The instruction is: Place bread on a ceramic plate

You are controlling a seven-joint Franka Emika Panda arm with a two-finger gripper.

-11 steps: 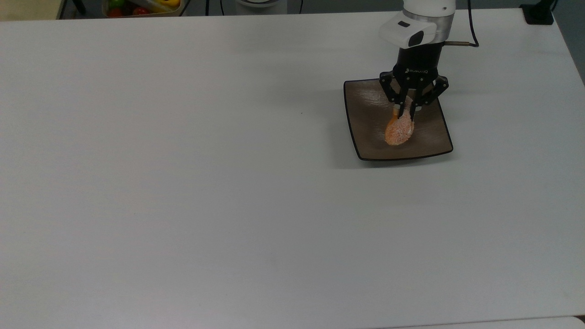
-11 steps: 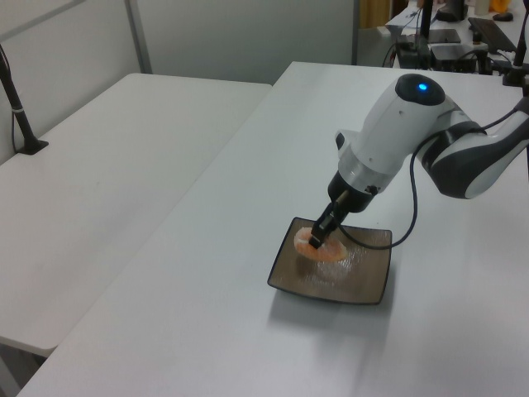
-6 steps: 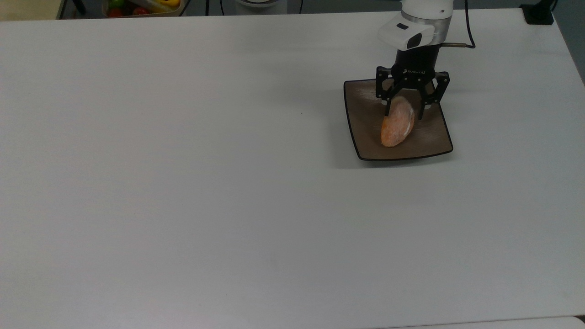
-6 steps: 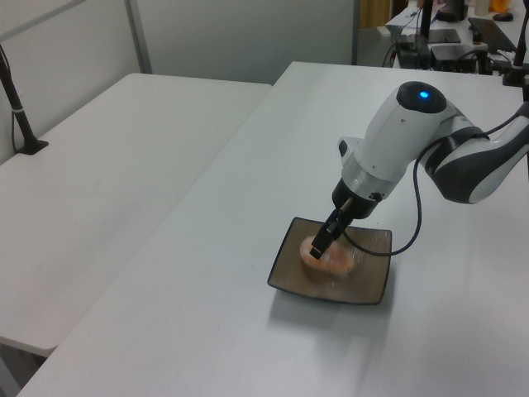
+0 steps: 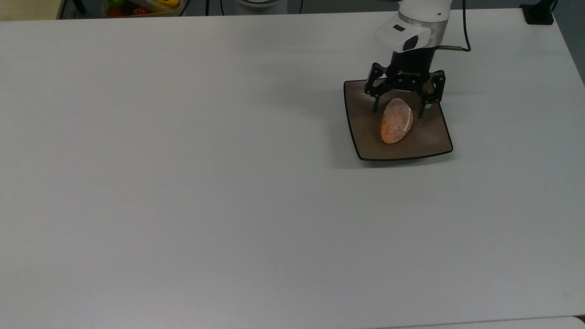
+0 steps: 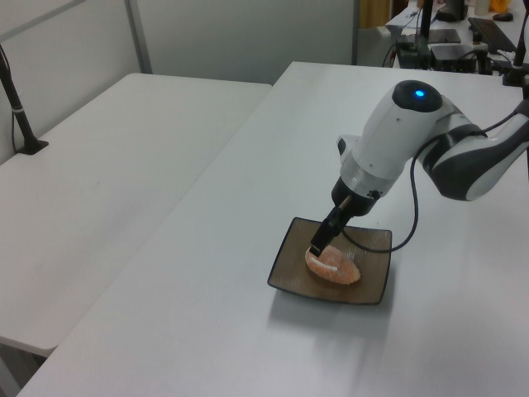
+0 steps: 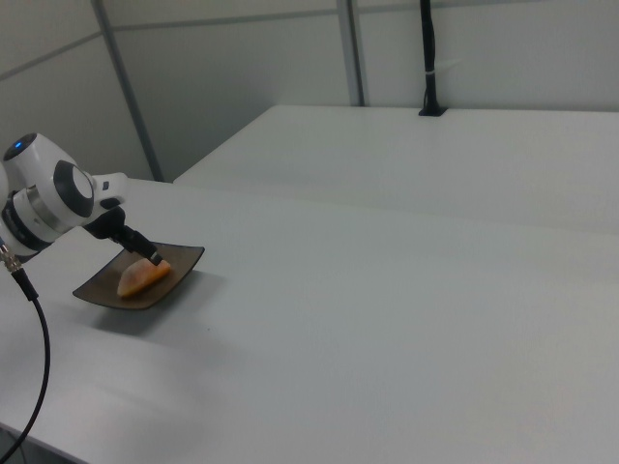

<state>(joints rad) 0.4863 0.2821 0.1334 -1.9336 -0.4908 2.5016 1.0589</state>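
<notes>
The bread (image 5: 396, 121), an oval orange bun with a white stripe, lies flat on the square brown ceramic plate (image 5: 365, 137) near the table's far right in the top view. My gripper (image 5: 398, 109) hovers just above the bun's far end, open, its black fingers spread on either side and holding nothing. From the left view the bread (image 6: 334, 266) rests on the plate (image 6: 285, 273) with the gripper (image 6: 319, 246) right over it. Seen from the right view, the bread (image 7: 140, 277) sits on the plate (image 7: 179, 263) below the gripper (image 7: 150, 257).
The plate sits on a wide white table (image 5: 183, 183). A tray of colourful items (image 5: 141, 7) stands beyond the table's far edge. A black cable (image 5: 466, 27) trails from the wrist. A second white table (image 6: 107, 157) stands beside this one.
The gripper went from shut on the bread to open and stayed at about the same height. The bread dropped from tilted in the fingers to lying flat on the plate.
</notes>
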